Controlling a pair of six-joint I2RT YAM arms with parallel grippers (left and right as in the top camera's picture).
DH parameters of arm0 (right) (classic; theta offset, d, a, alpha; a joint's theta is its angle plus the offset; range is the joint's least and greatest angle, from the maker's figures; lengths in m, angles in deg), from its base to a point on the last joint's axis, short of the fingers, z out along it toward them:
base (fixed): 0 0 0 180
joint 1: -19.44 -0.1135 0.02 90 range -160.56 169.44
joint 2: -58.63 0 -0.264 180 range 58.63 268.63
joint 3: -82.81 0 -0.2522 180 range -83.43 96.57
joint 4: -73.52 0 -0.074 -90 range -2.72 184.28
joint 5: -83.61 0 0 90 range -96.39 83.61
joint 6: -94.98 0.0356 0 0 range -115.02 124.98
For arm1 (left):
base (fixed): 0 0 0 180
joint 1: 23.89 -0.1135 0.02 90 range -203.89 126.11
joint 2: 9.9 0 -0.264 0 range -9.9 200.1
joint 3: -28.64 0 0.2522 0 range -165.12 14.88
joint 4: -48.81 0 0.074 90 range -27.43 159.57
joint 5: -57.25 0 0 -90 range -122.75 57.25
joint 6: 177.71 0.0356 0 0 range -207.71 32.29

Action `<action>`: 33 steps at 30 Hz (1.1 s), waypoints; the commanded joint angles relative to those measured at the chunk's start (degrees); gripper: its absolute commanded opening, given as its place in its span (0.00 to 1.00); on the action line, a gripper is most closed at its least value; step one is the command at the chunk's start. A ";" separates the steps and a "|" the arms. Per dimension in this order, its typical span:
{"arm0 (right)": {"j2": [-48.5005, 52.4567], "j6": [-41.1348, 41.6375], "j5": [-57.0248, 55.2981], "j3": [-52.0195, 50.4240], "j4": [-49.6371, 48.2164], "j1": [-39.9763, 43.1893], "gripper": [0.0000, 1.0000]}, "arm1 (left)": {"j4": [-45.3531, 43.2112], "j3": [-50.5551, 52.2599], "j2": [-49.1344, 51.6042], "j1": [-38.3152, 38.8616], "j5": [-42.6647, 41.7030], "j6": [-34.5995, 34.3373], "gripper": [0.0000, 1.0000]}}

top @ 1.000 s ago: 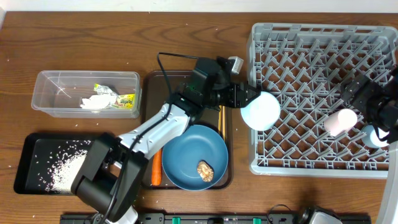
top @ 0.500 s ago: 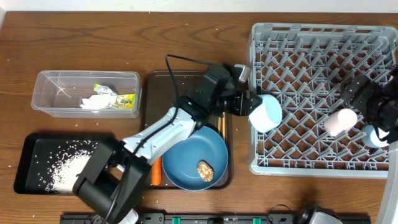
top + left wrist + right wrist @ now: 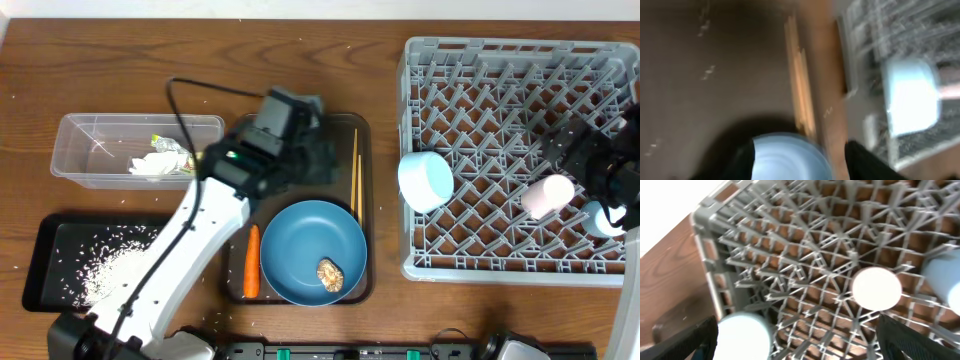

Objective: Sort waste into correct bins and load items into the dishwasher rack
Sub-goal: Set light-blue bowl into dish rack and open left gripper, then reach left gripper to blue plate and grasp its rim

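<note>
My left gripper (image 3: 325, 165) is open and empty above the dark brown serving tray (image 3: 340, 135). The blue plate (image 3: 305, 232) lies on that tray with a brown food lump (image 3: 330, 272) on it. An orange carrot (image 3: 252, 260) lies left of the plate and the chopsticks (image 3: 356, 185) lie right of it. The white bowl (image 3: 425, 180) rests on its side at the left edge of the grey dishwasher rack (image 3: 500, 110). My right gripper (image 3: 590, 165) is open over the rack, near the pinkish cup (image 3: 548, 196) and the light-blue cup (image 3: 600, 218).
The clear tub (image 3: 100, 122) at the left holds the wrapper (image 3: 200, 160) and the white napkin (image 3: 150, 163). The black tray (image 3: 50, 235) in front of it holds rice (image 3: 105, 270). The left wrist view is blurred and shows the plate (image 3: 787, 157) between the fingers.
My left gripper has let go of the white bowl at the rack's left edge. It has pulled back to the left, over the brown tray. The right arm has not moved.
</note>
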 commanded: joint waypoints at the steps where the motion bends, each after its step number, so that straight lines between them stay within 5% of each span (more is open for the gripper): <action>1: -0.04 -3.50 7.08 0.28 -0.04 0.04 0.93 | 6.36 0.26 1.05 -0.33 2.03 1.18 0.58; 11: -0.04 -4.85 9.33 0.28 0.94 -1.36 0.93 | 15.96 4.81 1.46 17.64 2.01 9.42 0.52; 18: -0.04 -4.85 9.31 0.28 1.25 -1.36 0.93 | 11.52 11.28 2.14 32.83 5.03 9.68 0.52; 33: -0.04 -4.83 9.31 0.28 1.53 -1.36 0.93 | -0.11 19.47 6.25 34.84 6.16 10.38 0.49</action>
